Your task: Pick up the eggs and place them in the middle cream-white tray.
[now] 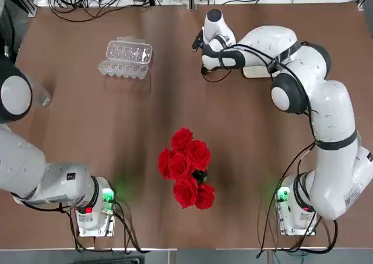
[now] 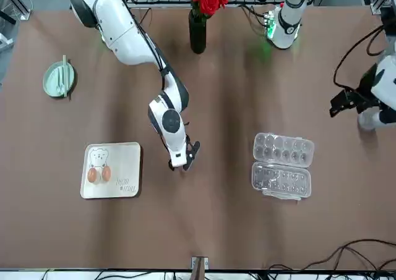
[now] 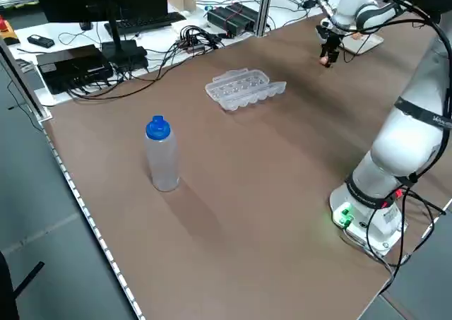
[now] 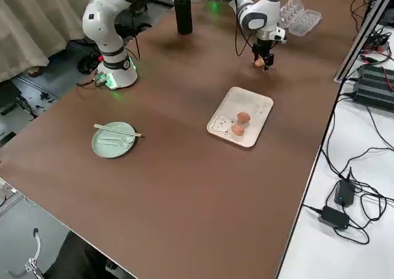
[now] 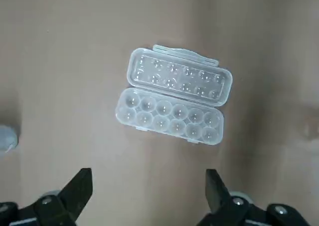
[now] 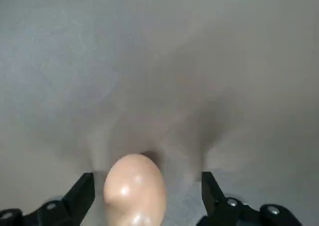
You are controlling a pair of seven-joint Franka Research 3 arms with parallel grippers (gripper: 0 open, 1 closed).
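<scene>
The right gripper hangs low over the bare brown table, fingers spread, with one egg between them. This egg is light brown, smooth and glossy; it sits nearer one finger, with a clear gap to the other. Whether the near finger touches it, I cannot tell; it is not clamped. It lies between the tray and the clear carton, well apart from both.

Two more eggs lie side by side on the tray, just beside its bear drawing. The tray is flat, cream-white and square with rounded corners.

The left gripper hovers high off to the side of the carton, fingers wide apart and holding nothing.
</scene>
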